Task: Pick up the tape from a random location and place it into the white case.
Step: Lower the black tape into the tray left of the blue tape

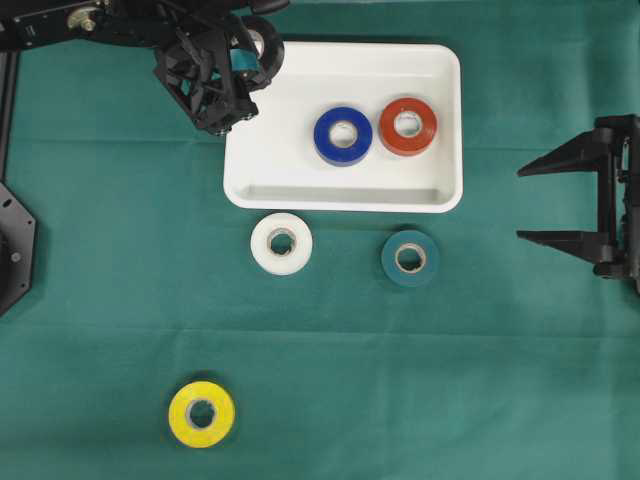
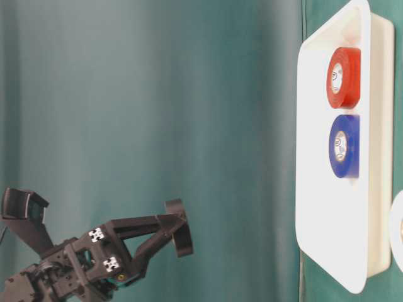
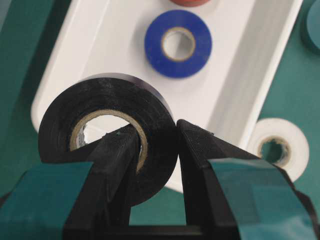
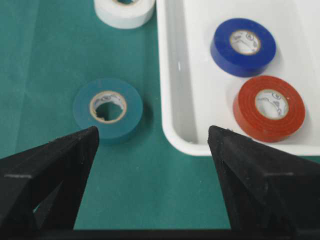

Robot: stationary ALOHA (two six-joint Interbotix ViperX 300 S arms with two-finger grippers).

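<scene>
Pinched by the left tool, one finger through its core, a glossy black tape roll hangs over the corner of the shallow white rectangular plastic case; a blue roll and a red roll lie inside; the right tool stands spread wide above the green-clothed desk.
</scene>
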